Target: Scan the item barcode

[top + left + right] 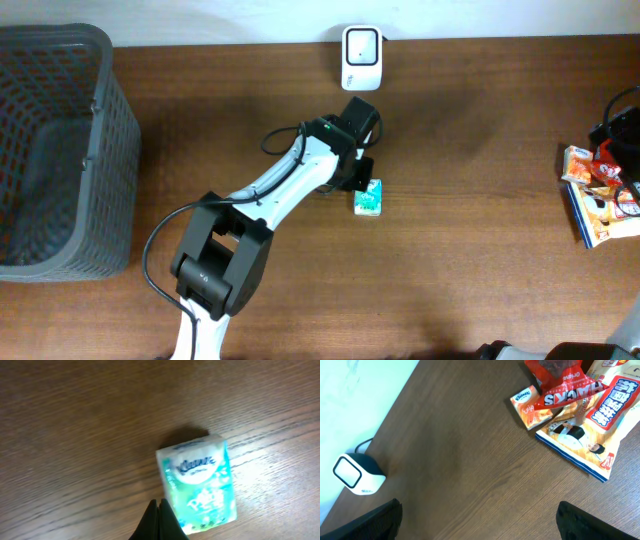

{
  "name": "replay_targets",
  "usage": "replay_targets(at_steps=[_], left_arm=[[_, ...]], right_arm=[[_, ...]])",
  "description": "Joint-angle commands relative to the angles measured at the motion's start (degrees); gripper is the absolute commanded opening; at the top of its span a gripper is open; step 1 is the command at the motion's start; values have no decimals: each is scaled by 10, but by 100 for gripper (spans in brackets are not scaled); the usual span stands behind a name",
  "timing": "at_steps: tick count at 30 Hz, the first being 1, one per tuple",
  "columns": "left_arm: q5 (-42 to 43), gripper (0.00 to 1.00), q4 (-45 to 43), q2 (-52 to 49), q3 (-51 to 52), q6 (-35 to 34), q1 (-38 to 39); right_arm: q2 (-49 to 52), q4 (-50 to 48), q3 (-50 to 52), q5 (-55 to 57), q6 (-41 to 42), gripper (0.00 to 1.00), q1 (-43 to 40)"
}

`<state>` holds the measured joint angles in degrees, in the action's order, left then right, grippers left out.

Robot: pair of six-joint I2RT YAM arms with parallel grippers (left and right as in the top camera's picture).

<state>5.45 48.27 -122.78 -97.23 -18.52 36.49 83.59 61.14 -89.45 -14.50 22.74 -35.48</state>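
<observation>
A small green-and-white Kleenex tissue pack [368, 198] [199, 484] lies flat on the wooden table, printed face up; no barcode shows. My left gripper [361, 176] [159, 519] hovers just beside the pack's near left edge, its black fingertips pressed together with nothing between them. The white barcode scanner [361, 58] [357, 476] stands at the table's far edge, behind the pack. My right gripper [480, 521] hangs over bare wood with its jaws wide apart and nothing in them; only its two dark fingertips show at the frame's lower corners.
A dark mesh basket [50, 150] fills the left end of the table. At the right edge lies a pile of snack packets [600, 190] [580, 415], with an orange tissue pack [530, 406] among them. The left arm's cable loops above the arm.
</observation>
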Motion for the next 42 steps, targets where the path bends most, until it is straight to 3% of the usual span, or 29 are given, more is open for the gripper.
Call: replay_targets(at_steps=[1, 19, 42], left_arm=[[12, 0, -29, 5, 33, -19, 16], [12, 0, -81, -14, 90, -35, 21], [-8, 0, -72, -29, 110, -70, 21]], right_arm=[[0, 0, -1, -1, 3, 98, -1], [0, 0, -1, -1, 3, 98, -1], [0, 0, -1, -1, 3, 98, -1]])
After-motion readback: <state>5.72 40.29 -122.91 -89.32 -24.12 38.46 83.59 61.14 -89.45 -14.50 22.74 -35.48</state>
